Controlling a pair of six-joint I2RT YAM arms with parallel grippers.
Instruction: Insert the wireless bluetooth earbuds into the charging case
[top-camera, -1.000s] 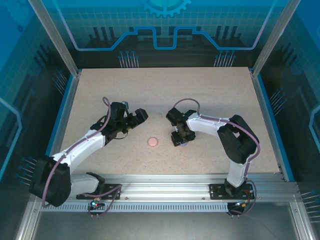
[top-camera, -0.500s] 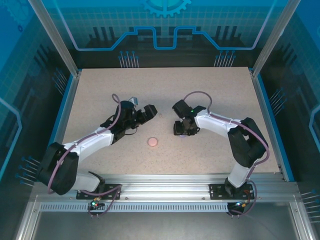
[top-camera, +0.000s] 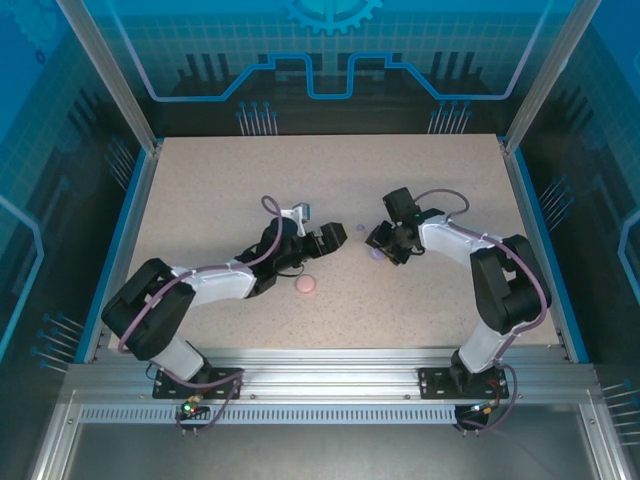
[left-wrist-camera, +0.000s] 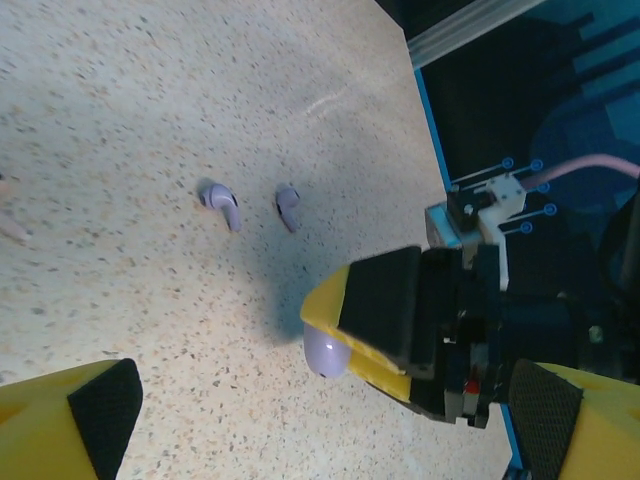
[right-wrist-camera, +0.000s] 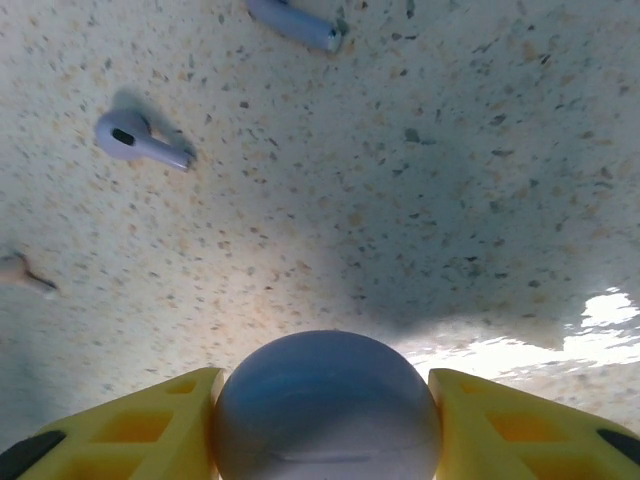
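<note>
Your left claw has slid in from its side, and both your claws now sit mid-frame in the top view. Your right claw (top-camera: 384, 246) pinches the purple case (right-wrist-camera: 325, 405). Your left claw (top-camera: 332, 240) is spread wide. The purple earbuds (left-wrist-camera: 220, 202) lie left of centre in the left wrist view, and moving your left claw to the case in your right claw likely comes next.

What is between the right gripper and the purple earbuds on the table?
In the right wrist view, the right gripper holds the purple case; past it the stretch to the two purple earbuds is bare speckled table.
</note>
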